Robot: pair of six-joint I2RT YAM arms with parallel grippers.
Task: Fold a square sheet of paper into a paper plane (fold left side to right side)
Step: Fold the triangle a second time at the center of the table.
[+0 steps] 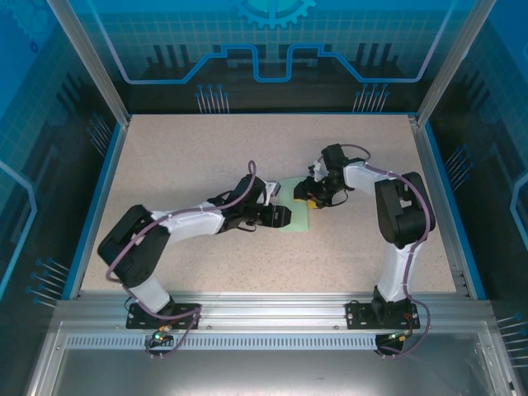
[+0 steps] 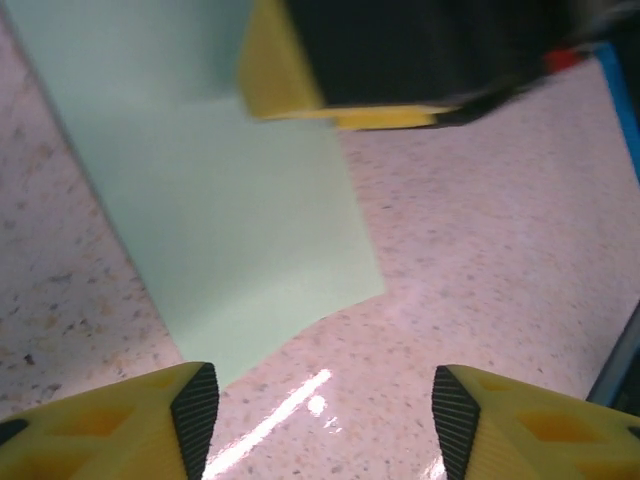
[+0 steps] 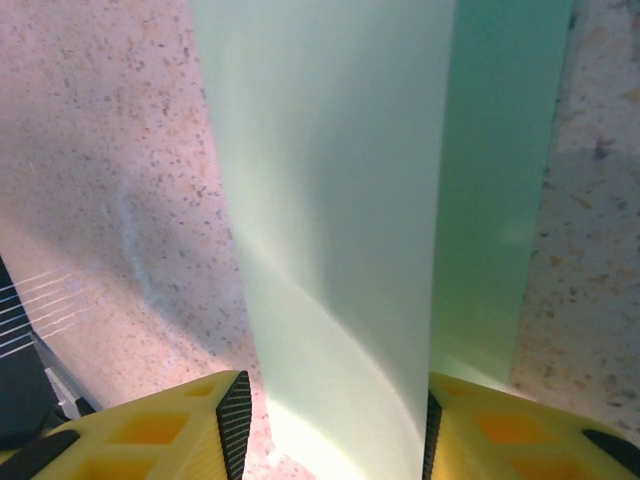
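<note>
In the middle of the worktop, seen from above, the square sheet of paper lies as a narrow pale green strip between the two arms. Its long axis runs away from the bases. The left tool is at its left edge and the right tool is over its far right part, so both are close.

In the left wrist view, the left tool has its jaws apart with only bare worktop between them. The sheet lies flat ahead and to the left, its near corner just beside the left finger. The right tool sits on the sheet's far end.

In the right wrist view, the sheet runs straight ahead from the right tool. A paler upper layer curves up between the spread jaws, above a darker layer lying flat to the right. I cannot tell whether the pads pinch that raised layer. Pressing it flat looks like this arm's job.
</note>
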